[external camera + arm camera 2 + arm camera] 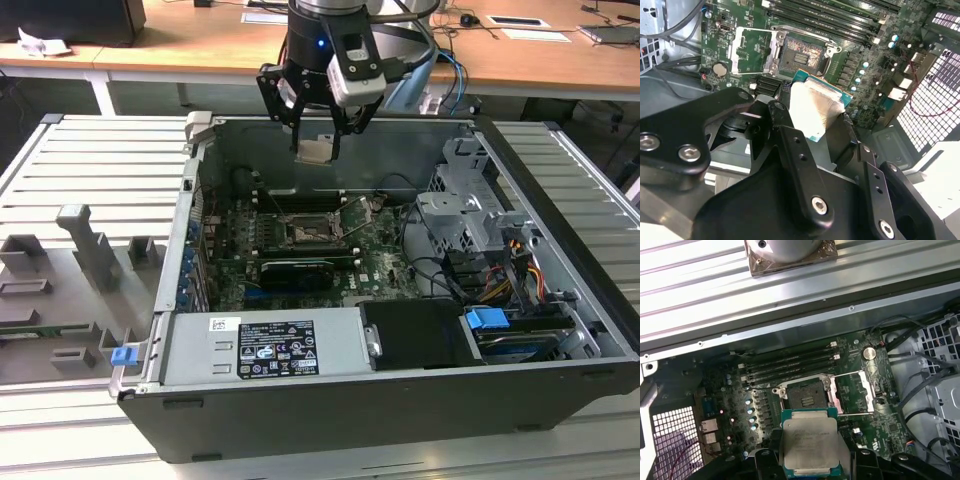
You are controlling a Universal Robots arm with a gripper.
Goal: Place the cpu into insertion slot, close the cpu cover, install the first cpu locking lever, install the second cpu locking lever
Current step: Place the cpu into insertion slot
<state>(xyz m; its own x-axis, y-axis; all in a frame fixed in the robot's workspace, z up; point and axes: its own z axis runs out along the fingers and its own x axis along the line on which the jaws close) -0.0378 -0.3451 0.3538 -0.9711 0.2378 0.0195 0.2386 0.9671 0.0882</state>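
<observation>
A: One claw [318, 140], fingers pinched on the cpu [810, 445] from two opposite edges. The gap is no wider than the chip. The chip is held flat, metal top showing in the first wrist view.

B: Where's the chip relative to the insertion slot [806, 395]?

A: Above the slot and well apart from it, no contact. In the exterior view it hangs high over the slot, inside the open computer case [560, 200].

B: And the slot itself?

A: Empty. Its dark contact field is bare inside the metal rim. The cpu cover [835, 399] is folded open and stands tilted up off the motherboard [380, 250] just beside the slot. Through its cut-out you see green board.

B: Anything else near the slot?

A: Long black memory slots [790, 362] run along one side of it, opposite the chip in the first wrist view.

B: Progress?

A: I judge none of the four steps finished. Step one is underway, with the chip gripped and over the slot but not yet seated. Left: seating it, closing the cover, and both lever steps.
</observation>
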